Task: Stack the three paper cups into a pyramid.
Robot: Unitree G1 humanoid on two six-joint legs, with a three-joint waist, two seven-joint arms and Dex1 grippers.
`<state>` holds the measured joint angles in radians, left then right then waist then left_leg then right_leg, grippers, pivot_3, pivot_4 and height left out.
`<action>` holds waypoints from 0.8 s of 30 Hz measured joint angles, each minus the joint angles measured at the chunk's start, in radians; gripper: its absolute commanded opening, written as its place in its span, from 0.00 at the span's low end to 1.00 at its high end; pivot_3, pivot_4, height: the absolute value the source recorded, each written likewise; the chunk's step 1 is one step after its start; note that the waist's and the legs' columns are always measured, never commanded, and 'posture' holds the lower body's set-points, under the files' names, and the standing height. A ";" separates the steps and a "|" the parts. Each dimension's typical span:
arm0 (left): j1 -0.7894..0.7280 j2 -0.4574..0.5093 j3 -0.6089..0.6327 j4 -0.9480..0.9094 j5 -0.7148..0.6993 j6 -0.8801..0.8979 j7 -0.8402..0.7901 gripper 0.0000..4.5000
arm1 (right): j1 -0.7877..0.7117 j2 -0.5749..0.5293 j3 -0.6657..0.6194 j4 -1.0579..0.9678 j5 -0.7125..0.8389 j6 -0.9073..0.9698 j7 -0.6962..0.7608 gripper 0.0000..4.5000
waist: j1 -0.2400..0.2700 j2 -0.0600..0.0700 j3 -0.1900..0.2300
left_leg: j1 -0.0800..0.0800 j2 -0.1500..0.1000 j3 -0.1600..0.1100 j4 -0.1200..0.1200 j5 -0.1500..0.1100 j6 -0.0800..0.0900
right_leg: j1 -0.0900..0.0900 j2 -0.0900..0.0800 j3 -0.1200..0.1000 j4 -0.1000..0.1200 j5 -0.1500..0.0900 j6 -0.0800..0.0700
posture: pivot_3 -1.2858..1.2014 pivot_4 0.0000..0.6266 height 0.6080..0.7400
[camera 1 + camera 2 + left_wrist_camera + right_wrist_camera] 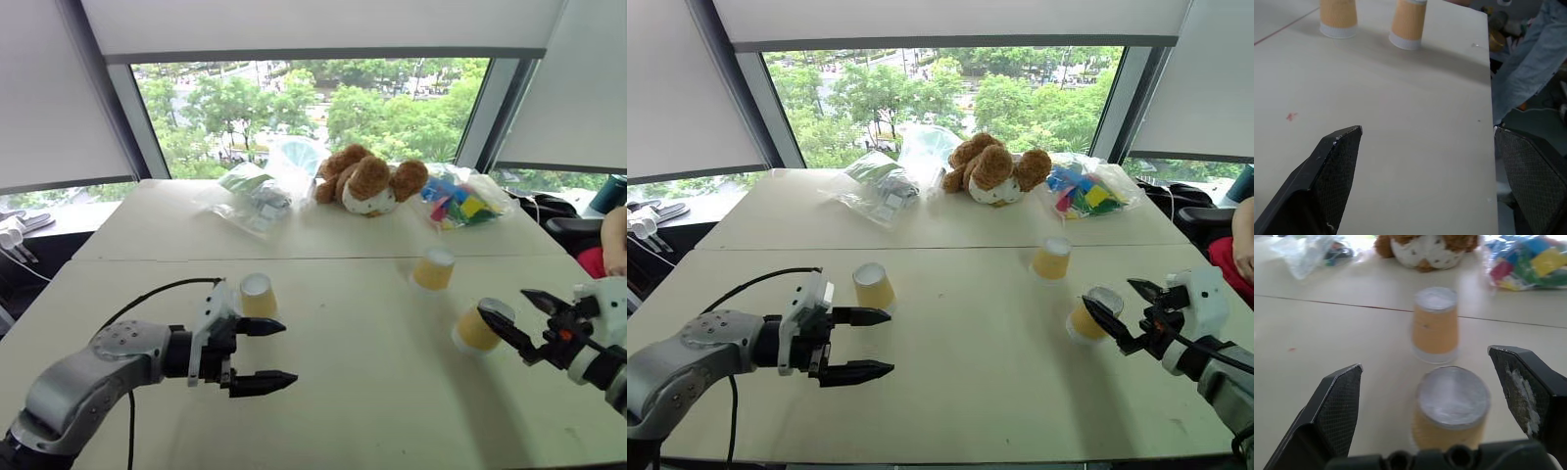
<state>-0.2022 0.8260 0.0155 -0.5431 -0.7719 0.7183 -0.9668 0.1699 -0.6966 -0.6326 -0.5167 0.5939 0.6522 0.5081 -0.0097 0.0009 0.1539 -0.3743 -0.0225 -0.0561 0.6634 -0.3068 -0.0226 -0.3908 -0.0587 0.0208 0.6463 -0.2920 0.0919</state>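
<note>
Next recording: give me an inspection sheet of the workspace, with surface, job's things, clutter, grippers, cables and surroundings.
Surface: pale table, a seam across it.
Job's things: three paper cups, all upside down and apart, none stacked: left cup, far cup, near cup.
Clutter: teddy bear, clear plastic bags, bag of coloured blocks, all at the far edge.
Grippers: left gripper open, empty, beside the left cup; right gripper open, at the near cup, not gripping.
Cables: black cable along the left arm.
Surroundings: window onto trees; a person's arm at the right.
</note>
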 measured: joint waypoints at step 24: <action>0.047 -0.022 -0.003 -0.030 0.033 -0.004 0.050 1.00 | -0.121 0.103 0.159 0.267 -0.079 -0.142 -0.003 0.59 | -0.001 0.002 0.002 | 0.000 0.000 0.000 0.000 0.000 0.000 | 0.000 0.000 0.000 0.000 0.000 0.000 | 0.52 0.24 1.00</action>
<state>-0.1557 0.8040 0.0130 -0.5732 -0.7391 0.7139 -0.9163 0.0493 -0.5933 -0.4738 -0.2496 0.5144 0.5100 0.5050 -0.0108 0.0032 0.1555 -0.3743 -0.0225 -0.0560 0.6634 -0.3067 -0.0227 -0.3911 -0.0587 0.0211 0.6466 -0.2920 0.0920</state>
